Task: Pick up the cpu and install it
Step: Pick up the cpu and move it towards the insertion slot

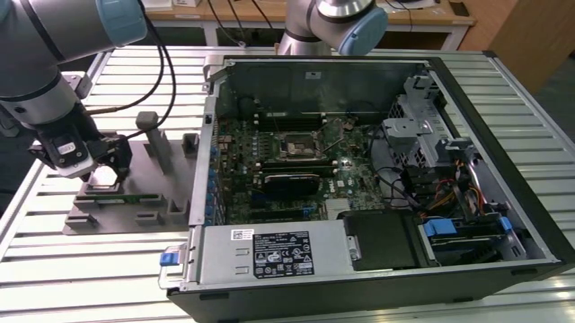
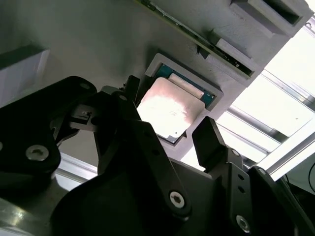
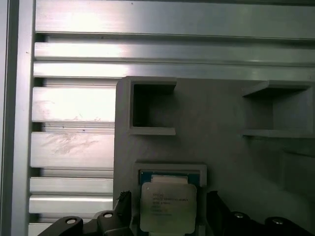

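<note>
- The cpu [image 1: 105, 176] lies flat, silver top up, in a shallow square pocket [image 3: 170, 169] of the grey holder [image 1: 134, 202], at the middle left of the exterior view.
- It is close to square, so I judge no long axis to line up with; what matters is that its edges run square to my closing line, and in both wrist views they look roughly so.
- My fingers [image 3: 216, 211] stand wide, one on each side of the chip, with a gap showing between each tip and the chip's rim. I hold nothing.
- In the second wrist view the cpu [image 2: 170, 110] sits between the two black tips [image 2: 209, 142], straight ahead of my palm and beyond it.
- My wrist [image 1: 63, 151] points down over the holder, the arm [image 1: 36, 81] coming in from the upper left of the exterior view.
- The holder rests on the slatted metal table [image 1: 54, 269], beside the open computer case [image 1: 503, 134].
- The socket [image 1: 298, 145] on the green motherboard [image 1: 341, 182] lies well apart from me, towards the exterior view's right.
</note>
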`<state>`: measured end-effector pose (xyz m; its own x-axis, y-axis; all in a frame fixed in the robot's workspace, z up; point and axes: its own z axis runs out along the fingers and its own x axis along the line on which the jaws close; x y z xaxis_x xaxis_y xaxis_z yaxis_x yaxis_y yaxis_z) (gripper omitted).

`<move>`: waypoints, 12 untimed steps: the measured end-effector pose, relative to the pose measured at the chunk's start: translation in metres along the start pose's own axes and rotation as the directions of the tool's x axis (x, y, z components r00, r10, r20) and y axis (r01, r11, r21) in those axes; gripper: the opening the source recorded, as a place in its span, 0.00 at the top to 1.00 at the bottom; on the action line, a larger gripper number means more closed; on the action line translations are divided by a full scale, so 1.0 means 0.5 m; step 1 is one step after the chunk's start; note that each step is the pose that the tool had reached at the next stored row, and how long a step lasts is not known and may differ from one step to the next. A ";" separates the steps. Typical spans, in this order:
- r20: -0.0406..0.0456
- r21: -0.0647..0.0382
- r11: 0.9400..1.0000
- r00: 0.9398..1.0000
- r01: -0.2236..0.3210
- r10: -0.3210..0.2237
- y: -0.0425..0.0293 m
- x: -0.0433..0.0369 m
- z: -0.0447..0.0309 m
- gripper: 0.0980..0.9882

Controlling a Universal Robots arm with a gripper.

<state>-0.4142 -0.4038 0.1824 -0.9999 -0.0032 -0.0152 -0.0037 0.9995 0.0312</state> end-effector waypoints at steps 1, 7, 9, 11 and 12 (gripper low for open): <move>0.000 0.000 1.000 1.000 0.000 0.000 0.000 0.000 0.000 0.32; 0.000 0.000 1.000 1.000 0.000 0.000 0.000 0.000 0.001 0.32; 0.000 0.000 1.000 1.000 0.000 0.000 0.000 0.000 0.001 0.32; 0.000 0.000 1.000 1.000 0.000 0.000 0.000 0.000 0.001 0.33; 0.000 0.000 1.000 1.000 0.000 0.000 0.000 0.000 0.001 0.41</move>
<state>-0.4142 -0.4038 0.1818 -0.9999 -0.0032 -0.0153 -0.0037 0.9995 0.0312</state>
